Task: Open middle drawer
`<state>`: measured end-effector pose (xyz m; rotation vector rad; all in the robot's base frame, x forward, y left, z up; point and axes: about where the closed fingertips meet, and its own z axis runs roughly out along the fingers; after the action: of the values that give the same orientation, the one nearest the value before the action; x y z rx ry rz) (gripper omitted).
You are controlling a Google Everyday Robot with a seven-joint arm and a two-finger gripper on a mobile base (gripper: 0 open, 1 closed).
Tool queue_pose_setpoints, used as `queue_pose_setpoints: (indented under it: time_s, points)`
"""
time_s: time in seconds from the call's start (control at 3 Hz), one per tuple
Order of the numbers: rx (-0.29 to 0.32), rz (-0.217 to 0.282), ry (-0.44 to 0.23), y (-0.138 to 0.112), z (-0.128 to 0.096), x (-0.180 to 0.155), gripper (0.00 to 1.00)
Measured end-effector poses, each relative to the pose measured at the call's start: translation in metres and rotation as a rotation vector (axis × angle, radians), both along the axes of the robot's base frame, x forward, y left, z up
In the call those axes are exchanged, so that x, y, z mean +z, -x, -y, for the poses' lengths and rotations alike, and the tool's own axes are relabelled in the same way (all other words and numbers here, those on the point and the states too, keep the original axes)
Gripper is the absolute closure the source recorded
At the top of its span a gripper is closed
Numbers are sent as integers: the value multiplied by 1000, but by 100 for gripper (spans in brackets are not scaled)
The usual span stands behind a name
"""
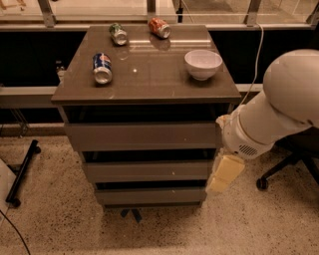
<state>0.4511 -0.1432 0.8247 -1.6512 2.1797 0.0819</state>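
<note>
Your claw (225, 174) hangs just beside the middle drawer (144, 171), right end.
Drawer looks closed; can't tell claw's grip state.

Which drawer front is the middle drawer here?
Start at the grey cabinet. Its middle drawer is the second of three stacked fronts, the gripper hanging by its right end. It is shorter than the top front, taller than the bottom front.

Probably an office: speckled hard floor (50, 219), a wheeled chair base (279, 172) right of the drawer cabinet (149, 74), and window frames (47, 12) behind it. The gripper (225, 174) hangs at the cabinet's right side.
</note>
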Motion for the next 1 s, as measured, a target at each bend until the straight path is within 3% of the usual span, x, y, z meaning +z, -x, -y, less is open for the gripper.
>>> queue_pose_setpoints:
  time_s: [0.33,0.67,1.0]
  points:
    - [4,-7,-35,-9,-6,-38,0]
    - [18,-73,-89,-19,-7,-84,0]
    - [19,-114,-105,-19,-7,-105,0]
